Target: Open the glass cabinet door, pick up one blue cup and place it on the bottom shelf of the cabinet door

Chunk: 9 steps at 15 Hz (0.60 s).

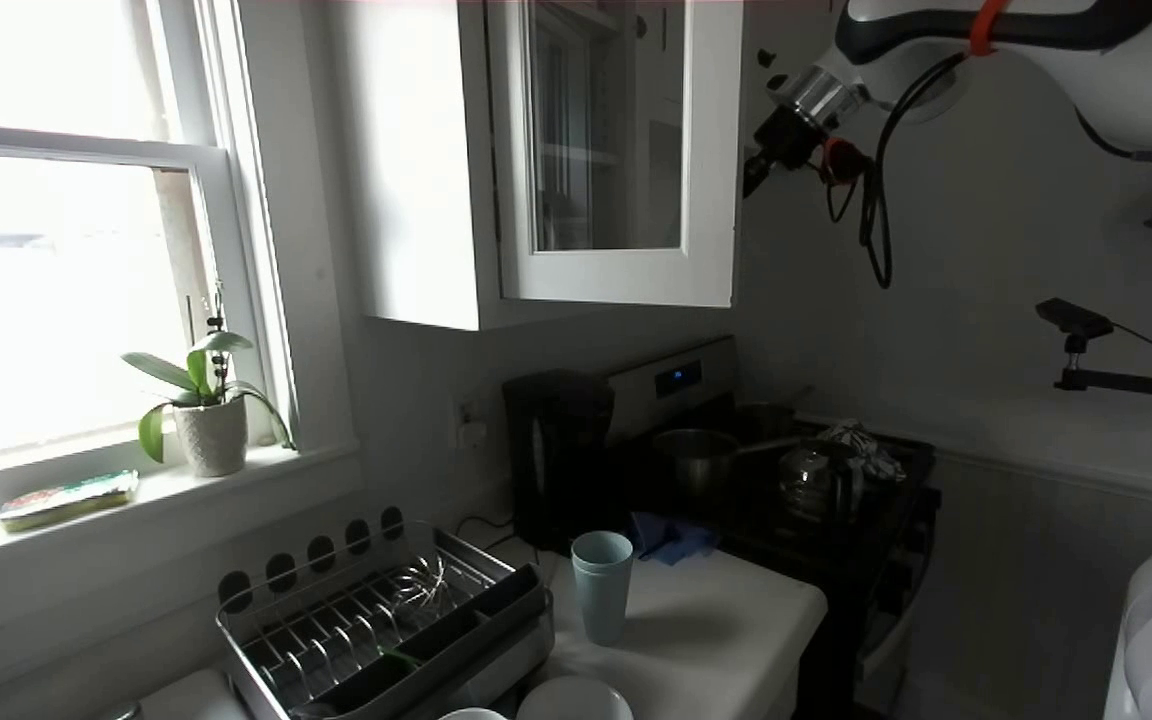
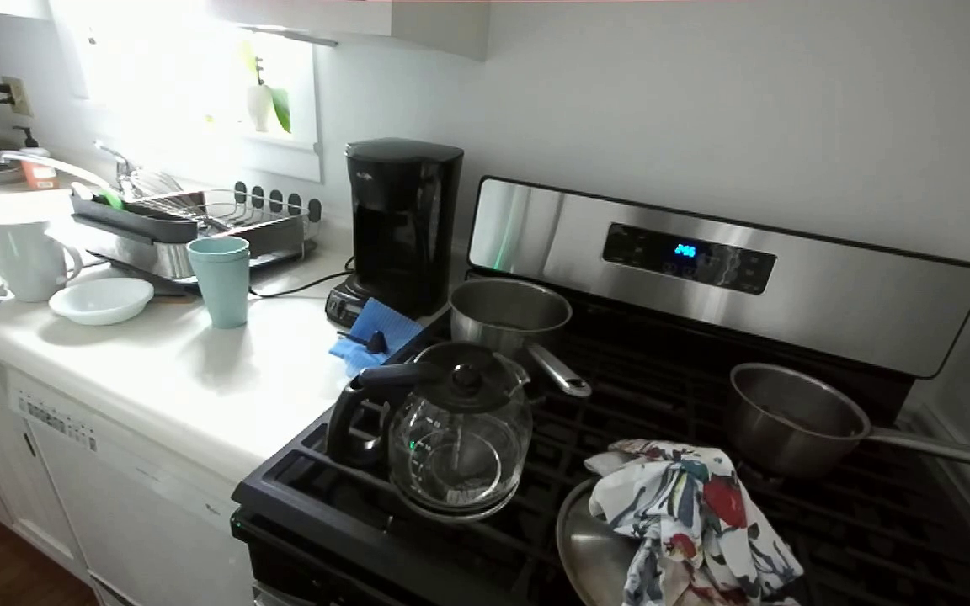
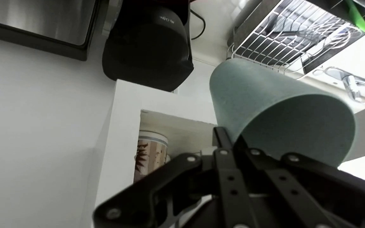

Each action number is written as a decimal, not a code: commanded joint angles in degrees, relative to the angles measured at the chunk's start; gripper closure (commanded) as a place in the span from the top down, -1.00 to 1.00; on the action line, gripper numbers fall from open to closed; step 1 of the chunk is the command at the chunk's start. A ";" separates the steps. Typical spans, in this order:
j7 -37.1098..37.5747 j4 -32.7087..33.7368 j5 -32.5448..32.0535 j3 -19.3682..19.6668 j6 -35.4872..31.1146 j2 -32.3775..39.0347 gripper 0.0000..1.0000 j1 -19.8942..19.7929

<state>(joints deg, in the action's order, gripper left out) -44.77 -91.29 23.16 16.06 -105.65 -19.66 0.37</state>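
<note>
The glass cabinet door (image 1: 714, 180) has a white frame and stands open in an exterior view. My gripper (image 1: 756, 175) is at the door's free edge there, its tips partly hidden behind the door. In the wrist view my gripper (image 3: 231, 136) is shut on the wall of the blue cup (image 3: 246, 91) at its rim. The cup is tilted, its mouth toward the camera. The wrist picture looks upside down. The cabinet's bottom shelf (image 3: 185, 125) shows beside the cup, with a striped mug (image 3: 152, 152) on it. The held cup is hidden in the exterior views.
Another blue cup (image 1: 604, 590) stands upright on the counter (image 1: 696, 630), also seen in an exterior view (image 2: 222, 286). A dish rack (image 1: 376, 620) and a coffee maker (image 1: 556, 460) stand near it. The stove holds pots (image 2: 510, 316) and a glass carafe (image 2: 460, 446).
</note>
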 commanded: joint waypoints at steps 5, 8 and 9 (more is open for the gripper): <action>1.40 7.99 7.36 0.64 -2.53 6.59 -0.98 -0.20; 1.65 9.14 9.34 0.48 -4.73 8.21 -0.98 -0.64; 1.70 9.34 9.79 0.30 -5.77 8.79 -0.98 -0.76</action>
<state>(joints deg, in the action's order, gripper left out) -44.26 -85.03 30.19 16.35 -109.72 -13.51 0.16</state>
